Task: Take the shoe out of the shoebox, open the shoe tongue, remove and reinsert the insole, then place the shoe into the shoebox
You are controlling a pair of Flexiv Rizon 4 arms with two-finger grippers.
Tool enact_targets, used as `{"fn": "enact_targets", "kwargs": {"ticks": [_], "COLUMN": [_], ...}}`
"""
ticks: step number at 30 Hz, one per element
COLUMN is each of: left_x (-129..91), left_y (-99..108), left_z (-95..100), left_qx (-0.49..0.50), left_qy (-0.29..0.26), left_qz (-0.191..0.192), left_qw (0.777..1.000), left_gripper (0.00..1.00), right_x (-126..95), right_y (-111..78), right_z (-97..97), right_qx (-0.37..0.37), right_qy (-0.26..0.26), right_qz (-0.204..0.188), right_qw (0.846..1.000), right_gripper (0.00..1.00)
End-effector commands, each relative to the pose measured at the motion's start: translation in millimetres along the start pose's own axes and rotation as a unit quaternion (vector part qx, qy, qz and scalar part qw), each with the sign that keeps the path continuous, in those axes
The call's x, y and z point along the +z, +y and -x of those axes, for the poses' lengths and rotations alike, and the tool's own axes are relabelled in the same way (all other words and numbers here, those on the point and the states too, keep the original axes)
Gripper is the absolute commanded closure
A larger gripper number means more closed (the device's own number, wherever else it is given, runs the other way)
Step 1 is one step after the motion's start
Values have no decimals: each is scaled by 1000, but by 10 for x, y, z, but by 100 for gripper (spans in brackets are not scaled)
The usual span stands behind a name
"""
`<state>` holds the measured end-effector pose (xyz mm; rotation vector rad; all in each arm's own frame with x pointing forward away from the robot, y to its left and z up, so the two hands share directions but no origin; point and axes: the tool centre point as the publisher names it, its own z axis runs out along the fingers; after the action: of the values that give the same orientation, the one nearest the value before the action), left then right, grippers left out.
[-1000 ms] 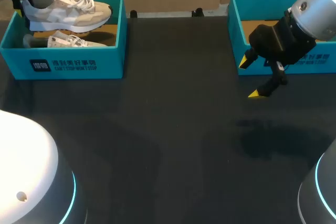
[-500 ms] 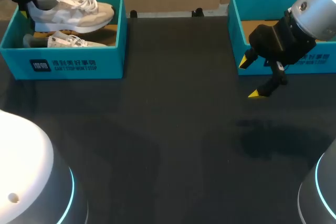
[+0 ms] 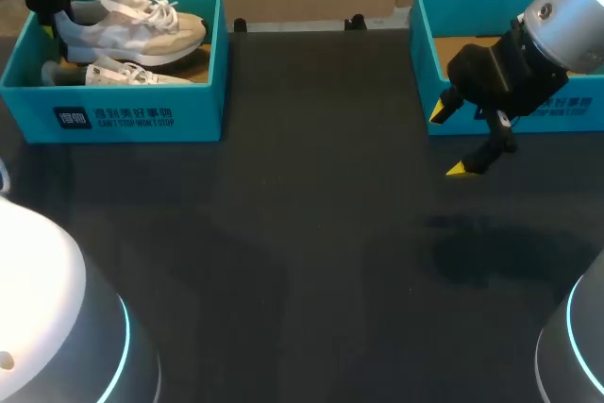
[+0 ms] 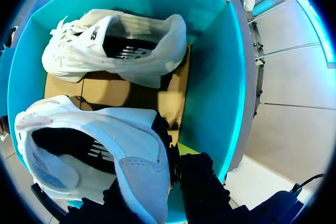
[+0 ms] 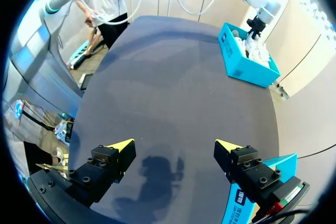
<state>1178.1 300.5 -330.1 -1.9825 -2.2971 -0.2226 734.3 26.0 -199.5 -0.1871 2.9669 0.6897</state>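
1. Your left gripper (image 3: 49,18) sits over the far left corner of the box (image 3: 123,118), its fingers pinched on the heel of the shoe (image 3: 132,30).
2. The shoe is held inside the box, sole down, with its toe toward the box's right wall.
3. In the left wrist view, the shoe (image 4: 105,150) has its heel collar between the dark fingers of the gripper (image 4: 168,182), inside the teal walls of the box (image 4: 231,77).
4. A second shoe (image 3: 118,75) lies on the cardboard floor of the box, beside the held one.
5. Your right gripper (image 3: 449,141) hangs above the table (image 3: 302,233), just in front of a second box (image 3: 425,7).
6. In the right wrist view, its fingers (image 5: 121,148) are spread wide with nothing between them.
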Motion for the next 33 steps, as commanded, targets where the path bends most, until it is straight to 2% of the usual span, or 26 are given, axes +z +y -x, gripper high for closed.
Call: {"fn": "enact_targets", "kwargs": {"ticks": [1,14,33], "left_x": [50,262,537], "left_y": [98,198,223], "left_z": [11,83,81], "left_qx": [1,8,29], "left_qy": [-2,-2,7], "left_qz": [-4,-8,-30], "left_qw": [1000,1000,999], "left_gripper": [100,100,100], "right_x": [15,15,15], "right_y": [3,3,3], "right_z": [4,4,4], "right_qx": [0,0,0], "right_qy": [0,0,0], "right_qz": [-1,-1,-1], "right_qw": [1000,1000,1000], "right_gripper": [0,0,0]}}
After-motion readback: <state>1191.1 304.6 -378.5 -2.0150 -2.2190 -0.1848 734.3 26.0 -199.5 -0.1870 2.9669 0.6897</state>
